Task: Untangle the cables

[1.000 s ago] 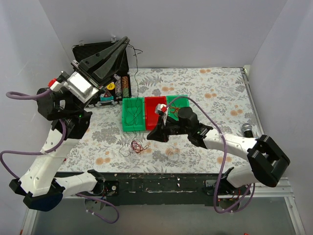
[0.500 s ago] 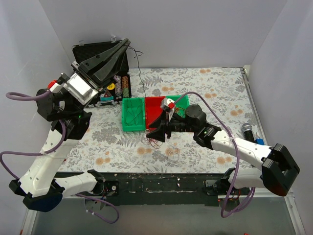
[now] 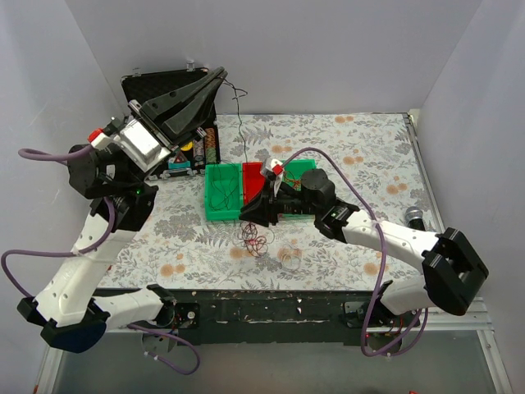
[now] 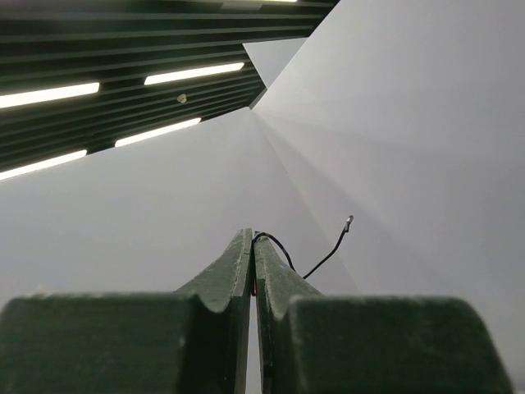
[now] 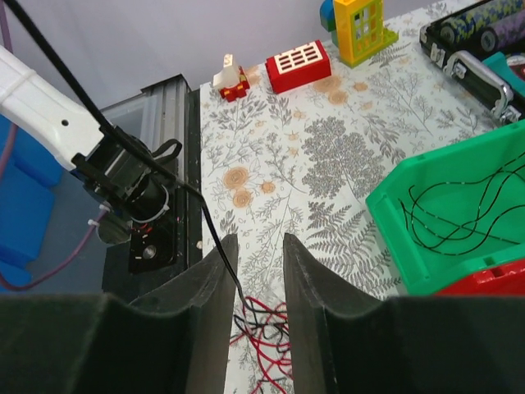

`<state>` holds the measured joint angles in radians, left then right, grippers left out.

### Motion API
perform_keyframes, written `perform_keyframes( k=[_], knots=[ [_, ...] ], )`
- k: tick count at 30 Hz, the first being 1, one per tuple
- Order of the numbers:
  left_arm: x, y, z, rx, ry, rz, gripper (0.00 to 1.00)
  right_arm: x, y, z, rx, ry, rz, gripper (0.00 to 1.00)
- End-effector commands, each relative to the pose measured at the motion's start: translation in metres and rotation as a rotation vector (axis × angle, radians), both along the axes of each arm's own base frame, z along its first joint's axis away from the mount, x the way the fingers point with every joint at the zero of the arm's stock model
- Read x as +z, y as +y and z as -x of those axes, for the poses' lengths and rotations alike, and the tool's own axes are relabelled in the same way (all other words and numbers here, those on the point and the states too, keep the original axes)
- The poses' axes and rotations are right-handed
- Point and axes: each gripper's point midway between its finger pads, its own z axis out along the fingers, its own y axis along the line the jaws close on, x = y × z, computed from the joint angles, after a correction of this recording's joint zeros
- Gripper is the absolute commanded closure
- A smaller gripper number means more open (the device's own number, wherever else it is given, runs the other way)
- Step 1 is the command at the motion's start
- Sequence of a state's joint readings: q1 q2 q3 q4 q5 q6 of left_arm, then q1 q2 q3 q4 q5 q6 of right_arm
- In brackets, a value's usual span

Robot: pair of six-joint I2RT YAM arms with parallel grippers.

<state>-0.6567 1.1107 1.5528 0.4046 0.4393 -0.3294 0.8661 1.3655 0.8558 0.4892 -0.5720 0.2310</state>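
The cables lie as a small red and black tangle [image 3: 254, 240] on the flowered cloth, with a white loop [image 3: 289, 259] just to its right. One black cable [image 3: 240, 156] rises taut from the tangle to my left gripper [image 3: 220, 75], which is lifted high. In the left wrist view that gripper [image 4: 252, 240] is shut on the black cable [image 4: 316, 264], whose free end sticks out. My right gripper [image 5: 259, 240] hovers low over the tangle [image 5: 267, 332], open, with the taut black cable [image 5: 215, 238] running along its left finger. From above, the right gripper [image 3: 244, 217] sits at the tangle's far edge.
A green bin [image 3: 221, 194] holding black cables, a red bin [image 3: 254, 175] and another green bin [image 3: 302, 170] stand side by side behind the tangle. An open black case [image 3: 195, 148] is at the back left. Toy bricks [image 5: 298, 66] lie near the table's left edge.
The tangle has been dragged to the right. My right gripper has opened and moved left to hover over it. The left gripper has stayed at about the same height, still holding the black cable.
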Motion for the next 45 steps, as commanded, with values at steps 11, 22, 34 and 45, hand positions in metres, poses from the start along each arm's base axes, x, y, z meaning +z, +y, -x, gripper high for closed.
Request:
perform_keyframes(
  k=[11, 22, 34, 45],
  knots=[
    [0.020, 0.012, 0.016, -0.017, -0.030, 0.046, 1.00, -0.025, 0.010, 0.004, 0.032, 0.032, 0.020, 0.84],
    [0.074, 0.029, 0.037, 0.000, -0.145, 0.118, 1.00, -0.098, 0.009, 0.013, 0.060, 0.164, 0.150, 0.90],
    [0.133, 0.050, 0.059, 0.053, -0.311, 0.219, 1.00, -0.181, -0.003, 0.025, 0.069, 0.263, 0.352, 0.90],
    [0.170, 0.089, 0.087, 0.195, -0.536, 0.401, 1.00, -0.217, -0.013, 0.026, 0.026, 0.277, 0.485, 0.85]
  ],
)
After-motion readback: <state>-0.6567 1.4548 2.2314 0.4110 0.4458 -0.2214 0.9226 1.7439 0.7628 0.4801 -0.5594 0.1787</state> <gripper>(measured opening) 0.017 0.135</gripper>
